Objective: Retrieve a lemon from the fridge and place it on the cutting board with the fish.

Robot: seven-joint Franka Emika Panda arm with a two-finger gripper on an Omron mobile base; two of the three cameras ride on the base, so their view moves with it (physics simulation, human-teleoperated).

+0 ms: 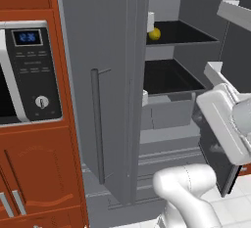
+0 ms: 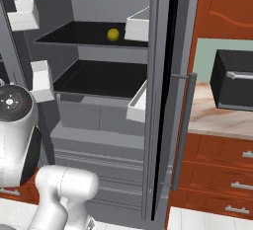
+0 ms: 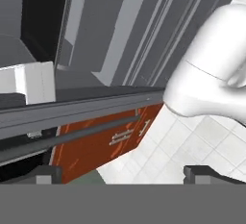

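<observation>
Right base view, lemon (image 2: 113,34) — fridge (image 2: 99,51) shelf

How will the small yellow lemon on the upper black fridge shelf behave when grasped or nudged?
The small round yellow lemon sits loose on the flat upper black shelf, so a nudge would probably roll it. Its smooth curve may slip from an off-centre pinch. It looks small, likely light and firm.

Bright yellow lemon (image 1: 154,34) on a black shelf (image 1: 186,35) — matte grey fridge (image 1: 98,75); orange-red cabinets (image 1: 34,173).
</observation>
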